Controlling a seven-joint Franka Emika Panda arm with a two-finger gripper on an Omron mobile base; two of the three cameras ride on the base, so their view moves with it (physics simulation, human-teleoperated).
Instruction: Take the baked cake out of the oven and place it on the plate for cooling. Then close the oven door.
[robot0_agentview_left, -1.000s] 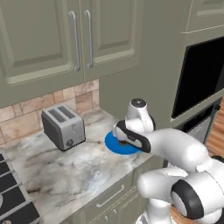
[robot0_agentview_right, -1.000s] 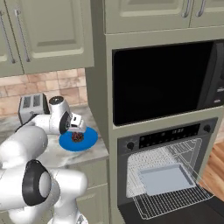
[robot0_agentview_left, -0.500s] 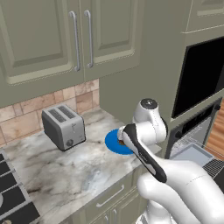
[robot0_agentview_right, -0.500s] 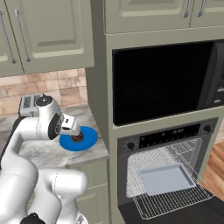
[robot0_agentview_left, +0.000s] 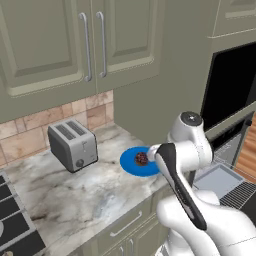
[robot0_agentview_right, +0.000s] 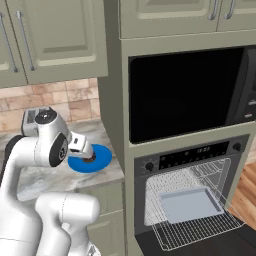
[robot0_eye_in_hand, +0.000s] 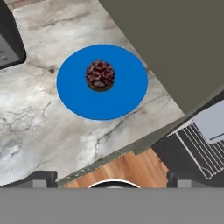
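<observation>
The small dark brown cake (robot0_eye_in_hand: 100, 75) sits near the middle of the blue plate (robot0_eye_in_hand: 127, 92) on the marble counter. It also shows as the cake (robot0_agentview_left: 141, 159) on the plate (robot0_agentview_left: 129, 162). My gripper (robot0_eye_in_hand: 111, 178) hangs above the counter's front edge, open and holding nothing, with its fingertips (robot0_eye_in_hand: 40, 177) wide apart. From the right, the gripper (robot0_agentview_right: 80, 145) hovers beside the plate (robot0_agentview_right: 102, 156) and half hides the cake. The oven (robot0_agentview_right: 195, 157) stands with its door (robot0_agentview_right: 150, 246) dropped open.
A wire rack (robot0_agentview_right: 195, 227) carrying a grey tray (robot0_agentview_right: 187, 202) sticks out of the oven. The toaster (robot0_agentview_left: 72, 145) stands left of the plate, the stove (robot0_agentview_left: 10, 220) at far left. A black microwave (robot0_agentview_right: 185, 95) sits above the oven. Cabinets hang overhead.
The hand has lifted and drawn back from the plate toward the counter's front edge; the arm's elbow has swung forward. The cake stays on the plate.
</observation>
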